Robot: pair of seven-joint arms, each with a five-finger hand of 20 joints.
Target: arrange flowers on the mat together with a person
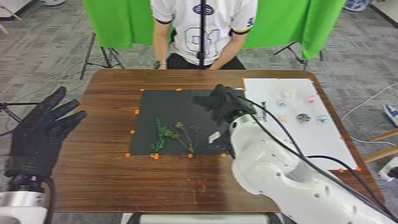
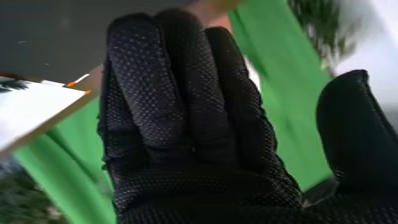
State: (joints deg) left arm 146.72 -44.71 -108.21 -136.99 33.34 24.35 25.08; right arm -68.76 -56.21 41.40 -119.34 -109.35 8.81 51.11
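A green curtain hangs behind a brown table at the top of the frame. Two leafy sprigs lie at the lower left of the dark mat, apart from the right hand, which is over the mat's upper right, open, fingers straight. Small flowers sit on a white sheet, right of that hand. The left hand, open with fingers spread, is at the left of the frame, well away from the sprigs. Orange marks edge the mat; grey floor surrounds the table. The right hand and arm hide part of the mat and sheet; a small pale item near mid-frame is hard to make out, and the bottom edge cuts off both arms
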